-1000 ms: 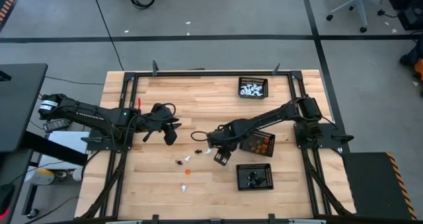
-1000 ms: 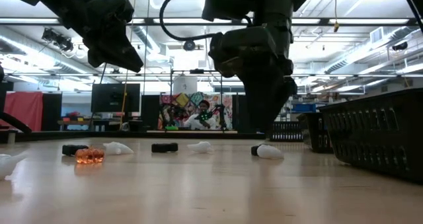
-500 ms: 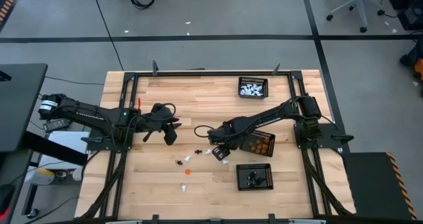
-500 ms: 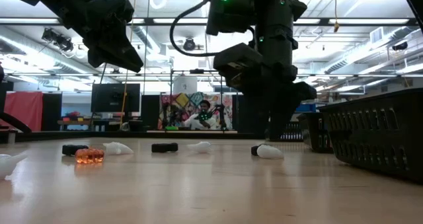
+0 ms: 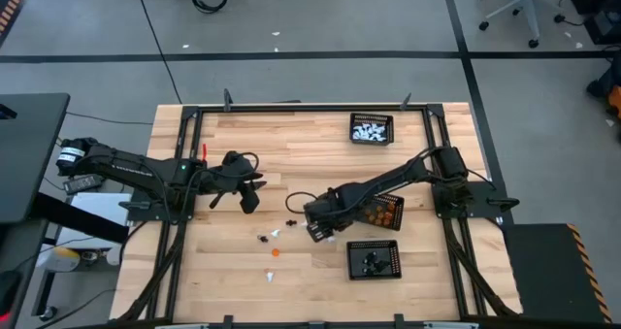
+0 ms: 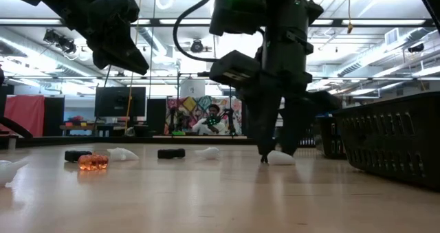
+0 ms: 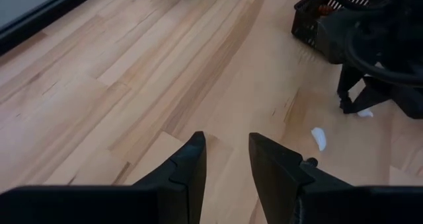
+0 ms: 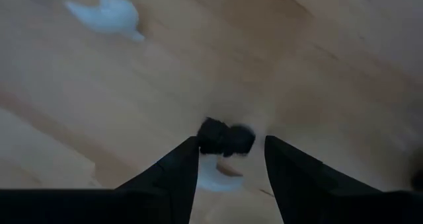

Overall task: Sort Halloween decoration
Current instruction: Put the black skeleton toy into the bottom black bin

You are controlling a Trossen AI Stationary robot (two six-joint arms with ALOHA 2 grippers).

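Tiny white, orange and black figures lie scattered on the wooden table in the high view, among them a black one (image 5: pixel 291 217), an orange one (image 5: pixel 276 252) and a white one (image 5: pixel 268 273). My right gripper (image 5: pixel 315 228) is open and down at the table (image 6: pixel 275 156). In the right wrist view its fingers stand on either side of a black figure (image 8: pixel 227 138) and a white figure (image 8: pixel 215 178) lying against it. Another white figure (image 8: pixel 106 14) lies farther off. My left gripper (image 5: pixel 250 197) waits open above the table's left half (image 7: pixel 225 159). My right gripper comes from above, pointing down, with one finger (image 8: pixel 185 161) close beside the black figure's end (image 8: pixel 206 133). Whether that finger touches it, I cannot tell. Both figures lie flat on the table.
Three black mesh trays sit on the right half: one with white figures (image 5: pixel 372 128) near the far edge, one with orange figures (image 5: pixel 385 211) beside the right arm, one with black figures (image 5: pixel 374 259) near the near edge. A black frame runs along the table's sides.
My right gripper has come down from above the table until its fingertips reach the surface around the white and black figures, and it has turned about on the way. The figures have stayed where they were.
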